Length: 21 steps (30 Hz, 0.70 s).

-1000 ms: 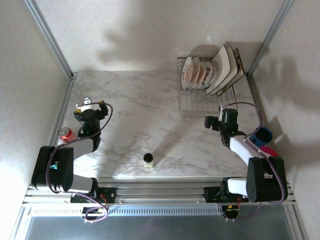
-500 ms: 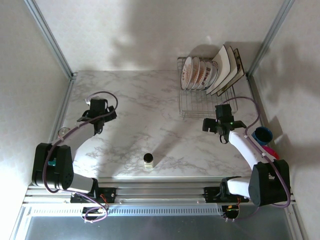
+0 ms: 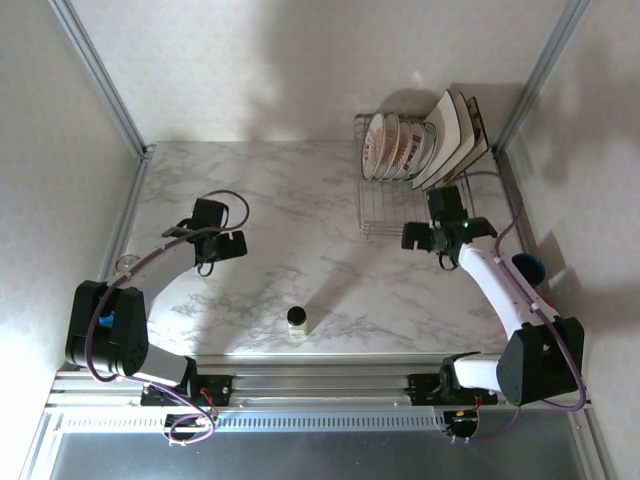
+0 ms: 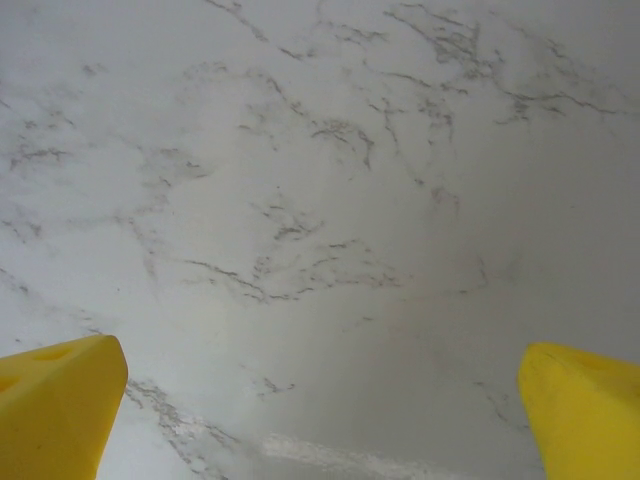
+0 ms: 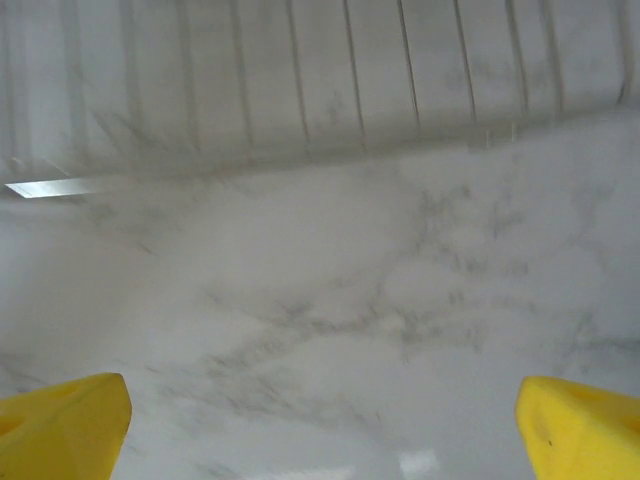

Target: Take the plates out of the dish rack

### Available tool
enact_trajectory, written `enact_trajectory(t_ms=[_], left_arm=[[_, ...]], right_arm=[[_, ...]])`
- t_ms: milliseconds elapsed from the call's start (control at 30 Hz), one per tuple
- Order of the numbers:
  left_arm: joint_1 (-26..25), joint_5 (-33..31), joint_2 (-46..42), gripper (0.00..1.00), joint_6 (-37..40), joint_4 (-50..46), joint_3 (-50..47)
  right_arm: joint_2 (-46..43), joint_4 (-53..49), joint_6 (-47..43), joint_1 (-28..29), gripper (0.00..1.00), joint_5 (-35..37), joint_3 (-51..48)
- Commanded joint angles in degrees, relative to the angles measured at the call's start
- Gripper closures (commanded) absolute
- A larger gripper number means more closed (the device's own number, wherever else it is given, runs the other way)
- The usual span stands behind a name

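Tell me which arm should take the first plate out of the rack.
Right. The right gripper hangs open at the near edge of the dish rack, whose wires show in its wrist view, with the plates just beyond. The left gripper, also open, is over bare table far to the left.

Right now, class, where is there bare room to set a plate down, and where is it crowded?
Widest bare table: between the left end effector and the dish rack, from the back wall to the small bottle. Crowded: the far right corner, with the rack, its plates and the right end effector.
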Motion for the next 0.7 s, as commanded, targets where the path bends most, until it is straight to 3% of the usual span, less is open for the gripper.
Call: enact_trajectory(t_ms=[0,300,533,600,667], left_arm=[[-0.62,0.86,0.34,0.01,2.27,-3.20,2.80],[-1.20,1.41,-0.89,0.01,1.99,-4.86,4.07],[-1.26,-0.19,-1.66,0.00,1.02,-5.09,4.61],[-1.25,-0.02,-1.90,0.00,0.76,-5.00,4.38],[-1.21,0.09,-2.03,0.00,0.92,-4.73,4.11]], right_arm=[[3.82,-2.58,-1.98,1.45,0.01,0.53,11.35],[32.40,-11.22,-7.93,4.47,0.01,6.38,51.66],[56.57,-21.81,-12.69,5.26,0.04,4.77,88.79],[60.88,-21.16,-14.17,5.56,0.08,4.44,93.87],[61.68,-16.72,-14.53,5.75,0.12,4.01,92.66]])
